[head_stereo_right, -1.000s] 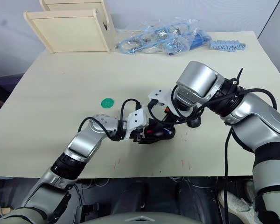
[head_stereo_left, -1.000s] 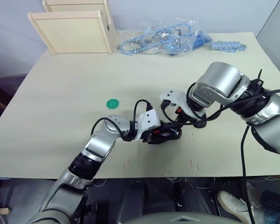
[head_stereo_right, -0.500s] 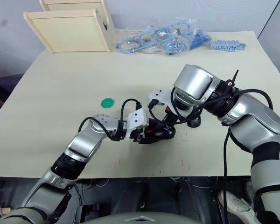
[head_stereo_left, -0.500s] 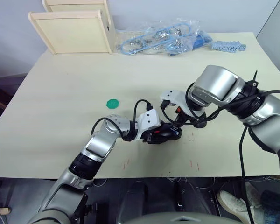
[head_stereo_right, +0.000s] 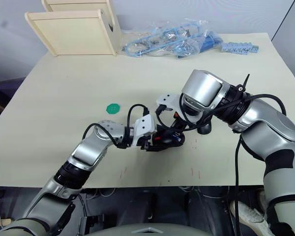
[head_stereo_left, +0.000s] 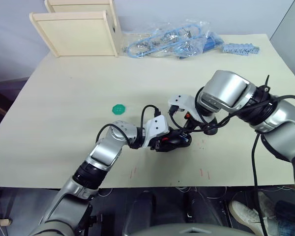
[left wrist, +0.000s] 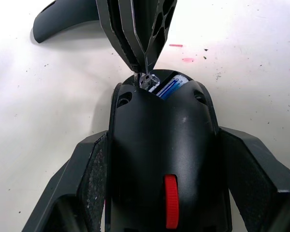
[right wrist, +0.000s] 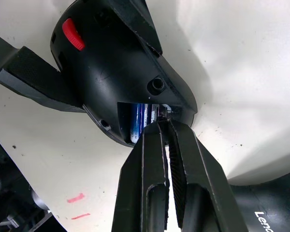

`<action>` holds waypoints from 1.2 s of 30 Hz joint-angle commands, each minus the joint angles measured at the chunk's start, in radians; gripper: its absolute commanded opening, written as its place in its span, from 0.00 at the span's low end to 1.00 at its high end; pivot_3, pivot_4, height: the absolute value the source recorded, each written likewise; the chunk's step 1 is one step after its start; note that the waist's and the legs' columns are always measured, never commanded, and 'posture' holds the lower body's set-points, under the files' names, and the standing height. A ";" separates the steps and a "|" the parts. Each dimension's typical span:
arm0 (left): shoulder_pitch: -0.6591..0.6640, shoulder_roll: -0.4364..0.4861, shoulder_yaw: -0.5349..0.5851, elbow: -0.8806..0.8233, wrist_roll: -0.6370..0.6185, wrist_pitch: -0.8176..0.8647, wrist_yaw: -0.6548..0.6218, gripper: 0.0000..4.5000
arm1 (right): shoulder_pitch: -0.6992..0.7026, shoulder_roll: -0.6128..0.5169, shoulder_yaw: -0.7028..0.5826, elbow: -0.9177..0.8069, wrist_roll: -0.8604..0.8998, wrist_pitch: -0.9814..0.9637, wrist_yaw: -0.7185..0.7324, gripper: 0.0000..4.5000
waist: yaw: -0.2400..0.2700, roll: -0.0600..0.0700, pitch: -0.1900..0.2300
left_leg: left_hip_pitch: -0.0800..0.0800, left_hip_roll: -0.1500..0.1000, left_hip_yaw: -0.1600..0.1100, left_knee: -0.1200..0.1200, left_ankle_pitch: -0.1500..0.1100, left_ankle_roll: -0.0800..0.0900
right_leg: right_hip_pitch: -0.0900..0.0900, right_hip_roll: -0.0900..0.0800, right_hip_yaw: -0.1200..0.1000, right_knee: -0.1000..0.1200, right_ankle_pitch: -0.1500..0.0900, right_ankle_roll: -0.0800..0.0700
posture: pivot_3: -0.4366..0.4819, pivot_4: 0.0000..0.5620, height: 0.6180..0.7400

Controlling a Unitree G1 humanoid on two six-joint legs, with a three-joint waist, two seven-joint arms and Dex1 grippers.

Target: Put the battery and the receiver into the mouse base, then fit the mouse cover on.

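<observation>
1. Head views: left tool point(head_stereo_left: 173, 142) clamps the mouse base point(head_stereo_left: 174, 141) near the front middle of the desk point(head_stereo_left: 64, 98). Right tool point(head_stereo_left: 186, 132) meets the base from its far side. Compared with a second ago, tools and base sit where they were; only the right forearm has rolled slightly. A green disc point(head_stereo_left: 118, 108) lies well apart, at the robot's left.

2. Left wrist view: mouse base point(left wrist: 162, 159) held on both flanks between the fingers point(left wrist: 89, 179), red wheel toward the camera. The battery point(left wrist: 168, 87) already lies in the open bay at the far end. The right tool's closed tips pinch a small metallic piece at the bay's rim, probably the receiver point(left wrist: 146, 80).

3. Right wrist view: fingers point(right wrist: 154, 159) closed together, tips at the bay beside the blue battery point(right wrist: 137, 121). The mouse cover point(right wrist: 266, 208) lies just beside on the desk, lettering showing.

4. Judgement: battery step done; receiver seating under way with little visible advance; cover not yet fitted.
</observation>
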 commanded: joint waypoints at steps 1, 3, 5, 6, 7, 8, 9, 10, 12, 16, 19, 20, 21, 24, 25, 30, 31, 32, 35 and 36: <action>0.016 -0.013 -0.026 0.005 0.024 0.008 0.026 0.64 | -0.020 -0.009 0.000 -0.028 -0.005 0.003 0.015 0.00 | 0.000 0.000 0.000 | 0.000 0.000 0.000 0.000 0.000 0.000 | 0.000 0.000 0.000 0.000 0.000 0.000 | 0.48 0.27 1.00; 0.015 -0.013 -0.026 0.006 0.024 0.007 0.026 0.64 | -0.021 -0.010 0.004 -0.029 -0.005 0.002 0.019 0.00 | 0.000 0.000 0.000 | 0.000 0.000 0.000 0.000 0.000 0.000 | 0.000 0.000 0.000 0.000 0.000 0.000 | 0.48 0.27 1.00; 0.016 -0.013 -0.026 0.005 0.024 0.007 0.026 0.64 | -0.021 -0.010 0.006 -0.031 -0.006 0.003 0.022 0.00 | 0.000 0.000 0.000 | 0.000 0.000 0.000 0.000 0.000 0.000 | 0.000 0.000 0.000 0.000 0.000 0.000 | 0.48 0.27 1.00; 0.017 -0.012 -0.026 0.004 0.023 0.007 0.026 0.64 | -0.021 -0.011 0.008 -0.031 -0.008 0.002 0.022 0.00 | 0.000 0.000 0.000 | 0.000 0.000 0.000 0.000 0.000 0.000 | 0.000 0.000 0.000 0.000 0.000 0.000 | 0.48 0.27 1.00; 0.017 -0.012 -0.026 0.004 0.023 0.007 0.025 0.64 | -0.020 -0.010 0.012 -0.029 -0.012 -0.001 0.020 0.00 | 0.000 0.000 0.000 | 0.000 0.000 0.000 0.000 0.000 0.000 | 0.000 0.000 0.000 0.000 0.000 0.000 | 0.48 0.27 1.00; 0.017 -0.012 -0.026 0.004 0.023 0.007 0.025 0.64 | -0.019 -0.009 0.014 -0.028 -0.015 -0.003 0.020 0.00 | 0.000 0.000 0.000 | 0.000 0.000 0.000 0.000 0.000 0.000 | 0.000 0.000 0.000 0.000 0.000 0.000 | 0.48 0.27 1.00; 0.016 -0.012 -0.026 0.005 0.023 0.006 0.025 0.64 | -0.018 -0.008 0.015 -0.025 -0.018 -0.005 0.019 0.00 | 0.000 0.000 0.000 | 0.000 0.000 0.000 0.000 0.000 0.000 | 0.000 0.000 0.000 0.000 0.000 0.000 | 0.48 0.27 1.00; 0.016 -0.012 -0.026 0.005 0.023 0.006 0.025 0.64 | -0.017 -0.008 0.016 -0.024 -0.019 -0.006 0.020 0.00 | 0.000 0.000 0.000 | 0.000 0.000 0.000 0.000 0.000 0.000 | 0.000 0.000 0.000 0.000 0.000 0.000 | 0.48 0.27 1.00; 0.016 -0.012 -0.026 0.006 0.022 0.006 0.025 0.64 | -0.017 -0.006 0.017 -0.021 -0.023 -0.007 0.021 0.00 | 0.000 0.000 0.000 | 0.000 0.000 0.000 0.000 0.000 0.000 | 0.000 0.000 0.000 0.000 0.000 0.000 | 0.48 0.27 1.00; 0.013 -0.013 -0.026 0.010 0.023 0.005 0.026 0.64 | -0.025 -0.003 0.032 -0.012 -0.033 -0.015 0.028 0.00 | 0.000 0.000 0.000 | 0.000 0.000 0.000 0.000 0.000 0.000 | 0.000 0.000 0.000 0.000 0.000 0.000 | 0.48 0.27 1.00; 0.013 -0.015 -0.027 0.010 0.023 0.005 0.027 0.64 | -0.026 0.001 0.031 -0.006 -0.038 -0.014 0.030 0.00 | 0.000 0.000 0.000 | 0.000 0.000 0.000 0.000 0.000 0.000 | 0.000 0.000 0.000 0.000 0.000 0.000 | 0.48 0.27 1.00; 0.013 -0.015 -0.027 0.010 0.022 0.005 0.027 0.64 | -0.027 0.003 0.032 -0.006 -0.040 -0.013 0.032 0.00 | 0.000 0.000 0.000 | 0.000 0.000 0.000 0.000 0.000 0.000 | 0.000 0.000 0.000 0.000 0.000 0.000 | 0.48 0.27 1.00; 0.013 -0.016 -0.027 0.010 0.023 0.005 0.028 0.64 | -0.027 0.004 0.033 -0.006 -0.041 -0.011 0.033 0.00 | 0.000 0.000 0.000 | 0.000 0.000 0.000 0.000 0.000 0.000 | 0.000 0.000 0.000 0.000 0.000 0.000 | 0.48 0.27 1.00; 0.014 -0.017 -0.028 0.009 0.023 0.005 0.029 0.64 | -0.032 0.008 0.046 -0.006 -0.048 -0.012 0.040 0.00 | 0.000 0.000 0.000 | 0.000 0.000 0.000 0.000 0.000 0.000 | 0.000 0.000 0.000 0.000 0.000 0.000 | 0.48 0.27 1.00; 0.014 -0.017 -0.028 0.009 0.023 0.006 0.029 0.64 | -0.033 0.009 0.050 -0.005 -0.050 -0.013 0.043 0.00 | 0.000 0.000 0.000 | 0.000 0.000 0.000 0.000 0.000 0.000 | 0.000 0.000 0.000 0.000 0.000 0.000 | 0.48 0.27 1.00; 0.015 -0.018 -0.029 0.009 0.025 0.006 0.031 0.64 | -0.049 0.016 0.078 0.011 -0.057 -0.024 0.058 0.00 | 0.000 0.000 0.000 | 0.000 0.000 0.000 0.000 0.000 0.000 | 0.000 0.000 0.000 0.000 0.000 0.000 | 0.48 0.27 1.00; 0.015 -0.018 -0.029 0.009 0.025 0.006 0.031 0.64 | -0.051 0.018 0.083 0.014 -0.058 -0.024 0.061 0.00 | 0.000 0.000 0.000 | 0.000 0.000 0.000 0.000 0.000 0.000 | 0.000 0.000 0.000 0.000 0.000 0.000 | 0.48 0.27 1.00; 0.016 -0.018 -0.029 0.009 0.025 0.006 0.031 0.64 | -0.054 0.019 0.088 0.017 -0.060 -0.026 0.064 0.00 | 0.000 0.000 0.000 | 0.000 0.000 0.000 0.000 0.000 0.000 | 0.000 0.000 0.000 0.000 0.000 0.000 | 0.48 0.27 1.00; 0.017 -0.018 -0.028 0.008 0.025 0.005 0.031 0.64 | -0.066 0.030 0.100 0.034 -0.064 -0.027 0.072 0.00 | 0.000 0.000 0.000 | 0.000 0.000 -0.001 0.000 0.000 0.000 | 0.000 0.000 0.000 0.000 0.000 0.000 | 0.48 0.27 1.00; 0.016 -0.018 -0.028 0.009 0.025 0.005 0.030 0.64 | -0.069 0.031 0.103 0.038 -0.066 -0.028 0.075 0.00 | 0.000 0.000 0.000 | 0.000 0.000 -0.001 0.000 0.000 0.000 | 0.000 0.000 0.000 0.000 0.000 0.000 | 0.48 0.27 1.00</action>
